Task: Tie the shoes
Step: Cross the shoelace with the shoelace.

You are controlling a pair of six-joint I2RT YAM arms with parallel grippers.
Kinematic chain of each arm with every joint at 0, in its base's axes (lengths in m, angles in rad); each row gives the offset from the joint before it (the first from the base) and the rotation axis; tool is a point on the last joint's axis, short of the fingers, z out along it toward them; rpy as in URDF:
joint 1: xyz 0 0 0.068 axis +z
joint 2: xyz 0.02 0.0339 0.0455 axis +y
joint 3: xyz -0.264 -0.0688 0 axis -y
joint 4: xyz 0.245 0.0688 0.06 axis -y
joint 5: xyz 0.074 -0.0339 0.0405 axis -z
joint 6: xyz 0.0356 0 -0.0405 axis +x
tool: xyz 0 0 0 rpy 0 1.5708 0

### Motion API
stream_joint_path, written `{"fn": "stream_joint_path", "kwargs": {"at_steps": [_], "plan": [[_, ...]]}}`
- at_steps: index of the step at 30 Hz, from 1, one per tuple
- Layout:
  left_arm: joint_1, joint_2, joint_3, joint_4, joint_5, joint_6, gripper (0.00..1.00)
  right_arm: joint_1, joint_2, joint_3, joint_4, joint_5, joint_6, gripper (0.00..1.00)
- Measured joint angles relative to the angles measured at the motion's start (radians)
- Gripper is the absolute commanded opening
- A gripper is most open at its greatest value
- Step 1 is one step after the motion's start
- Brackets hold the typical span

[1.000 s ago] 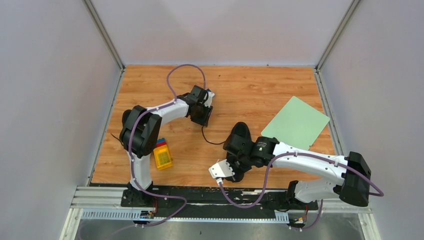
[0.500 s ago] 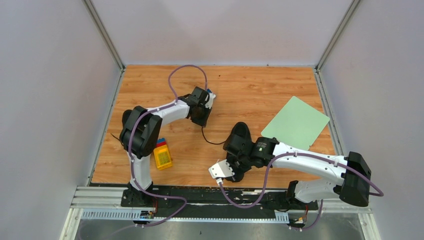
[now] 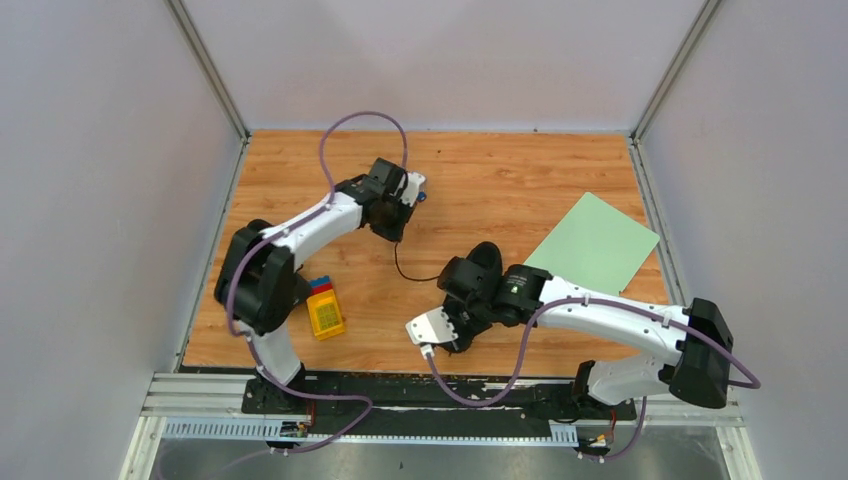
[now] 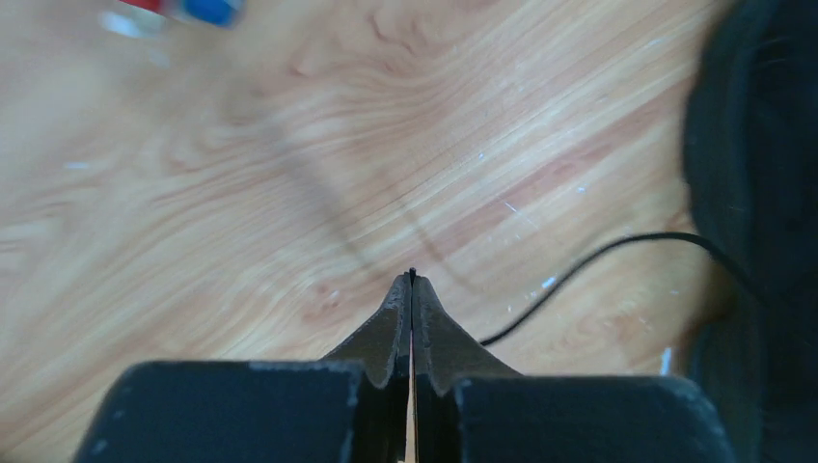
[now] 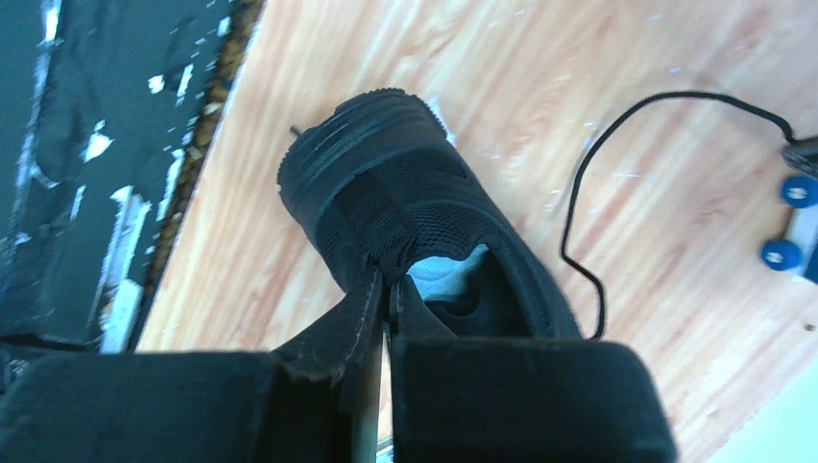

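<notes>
One black shoe (image 3: pixel 486 258) lies at the left, mostly hidden under my left arm; another lies right of centre, partly under my right arm. My right gripper (image 3: pixel 462 303) is shut on the fabric edge of its opening, seen up close in the right wrist view (image 5: pixel 386 289), where the shoe (image 5: pixel 405 203) shows its pale insole. A thin black lace (image 3: pixel 410 274) runs from the shoe across the wood to my left gripper (image 3: pixel 394 238). In the left wrist view the left gripper (image 4: pixel 412 285) is shut, with the lace's end poking out at its tip and the lace (image 4: pixel 579 265) trailing right toward the shoe (image 4: pixel 762 145).
A green board (image 3: pixel 592 245) lies at the right. A yellow toy (image 3: pixel 324 312) sits near the left arm's base. A small white toy with blue wheels (image 3: pixel 416 186) lies just beyond the left gripper. Grey walls enclose the table.
The left gripper has shut on the lace and risen. The right arm and shoe have shifted slightly left.
</notes>
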Motion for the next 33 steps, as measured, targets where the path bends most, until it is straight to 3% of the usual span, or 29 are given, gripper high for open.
{"fn": "stream_joint_path", "kwargs": {"at_steps": [9,18,22,28,33], "plan": [[0.052,-0.423,-0.056,0.007,-0.015,0.035,0.0,0.019,0.137,0.106,0.055,0.007,0.0,0.0],[0.102,-0.407,-0.167,-0.038,0.0,0.054,0.0,0.044,0.284,0.237,0.087,0.062,0.071,0.01],[0.11,-0.406,-0.167,-0.019,0.04,0.053,0.0,0.043,0.336,0.269,0.128,0.099,0.151,0.3],[0.11,-0.393,-0.192,0.019,0.138,0.039,0.0,0.013,0.27,0.21,0.165,0.102,0.274,0.42],[0.11,-0.385,-0.232,0.024,0.199,0.036,0.0,-0.271,0.09,0.123,0.15,-0.02,0.488,0.53]]}}
